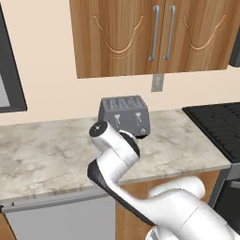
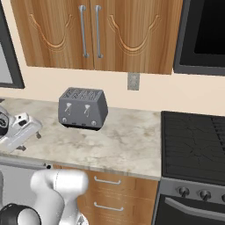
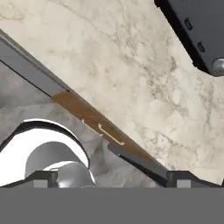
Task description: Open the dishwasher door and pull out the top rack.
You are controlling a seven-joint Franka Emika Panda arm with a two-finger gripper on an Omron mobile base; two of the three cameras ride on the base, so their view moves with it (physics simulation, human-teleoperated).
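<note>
Even, bright, flat rendered light, no glare. Soft small shadow under the grey metal four-slot toaster [image 2: 83, 108] on the beige marbled stone counter [image 2: 127, 143]. Slightly soft, low-resolution edges throughout.

A grey four-slot toaster [image 2: 83, 108] stands on the marble counter [image 2: 127, 145], left of the black stove [image 2: 193, 145], below wooden wall cabinets [image 2: 96, 33].

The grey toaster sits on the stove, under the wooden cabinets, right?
Not quite. The toaster sits on the marble counter, left of the stove, as the right base view shows. It is grey and under the wooden cabinets.
</note>
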